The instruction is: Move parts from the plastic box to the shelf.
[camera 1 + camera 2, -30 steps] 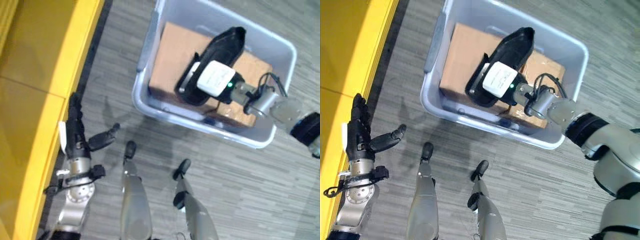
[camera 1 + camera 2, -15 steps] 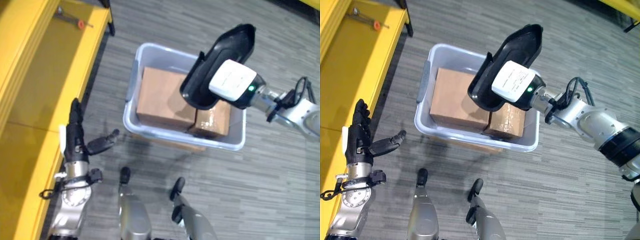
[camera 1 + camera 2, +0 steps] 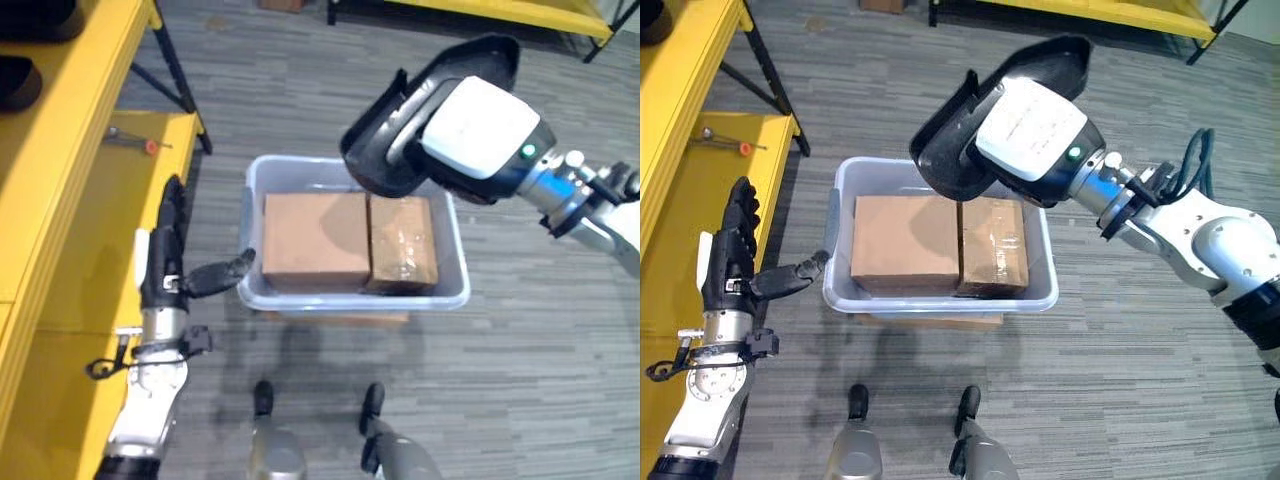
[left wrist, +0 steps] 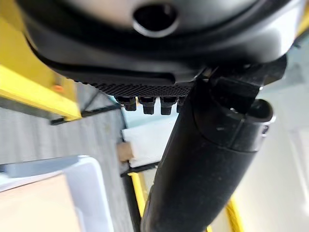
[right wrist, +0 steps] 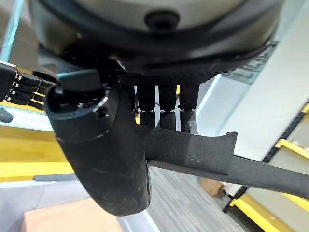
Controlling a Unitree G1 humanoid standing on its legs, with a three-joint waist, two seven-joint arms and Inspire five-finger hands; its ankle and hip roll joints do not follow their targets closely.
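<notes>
The right hand [image 3: 1030, 130], fingers curled round the black part [image 3: 970, 140], holds it above the plastic box [image 3: 940, 300], while the yellow shelf [image 3: 60, 250] lies far across, beside the spread left hand [image 3: 730, 275].

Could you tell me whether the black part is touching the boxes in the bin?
Apart. In the right eye view the right hand holds the black part raised above the bin, with the boxes lying flat below it.
</notes>
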